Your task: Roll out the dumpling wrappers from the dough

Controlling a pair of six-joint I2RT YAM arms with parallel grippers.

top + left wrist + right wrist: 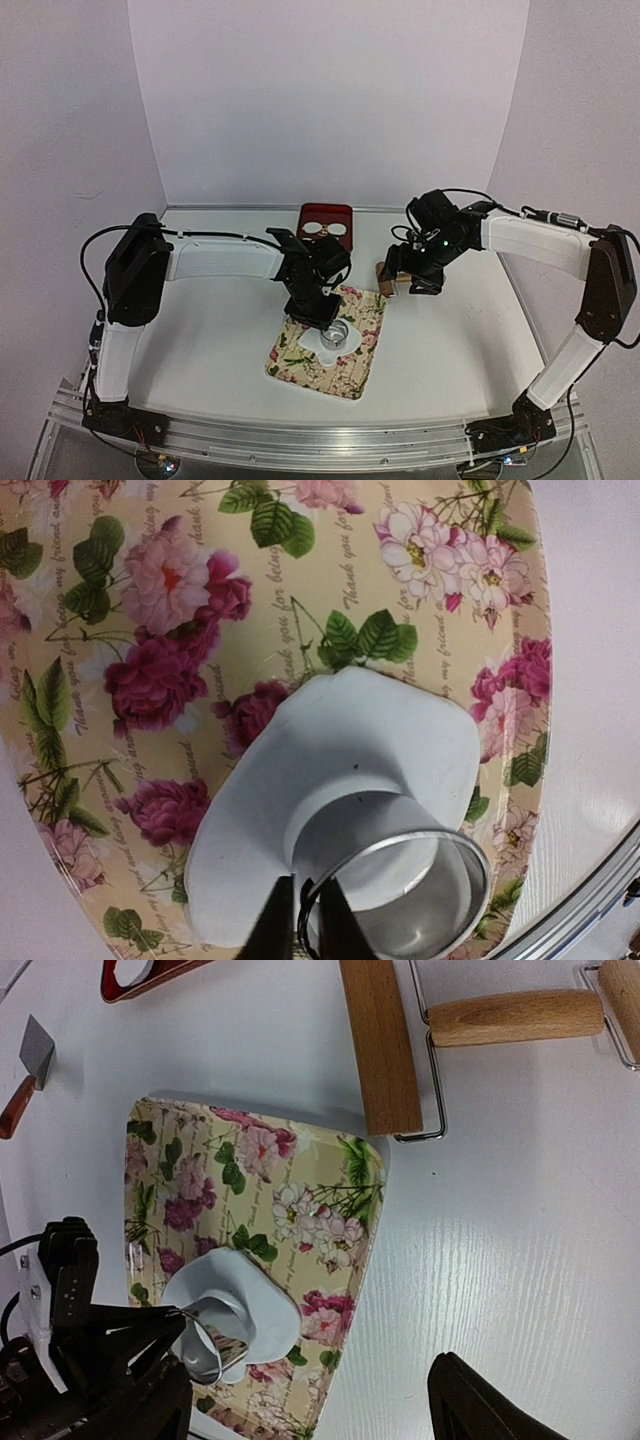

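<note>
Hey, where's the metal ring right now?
In the top view, the metal ring stands on the dough, mid-table on the floral mat, its rim between the fingertips of the left gripper.

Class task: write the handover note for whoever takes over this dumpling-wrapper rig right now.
Grippers: the left gripper is shut on the rim of the metal ring, which stands on the dough. The right gripper is open and empty, near the rolling pin.
Things: the dough lies flattened on the floral mat.
Done: two wrappers lie in the red tray.
Left: probably finish this cut, then move the disc to the tray.
</note>
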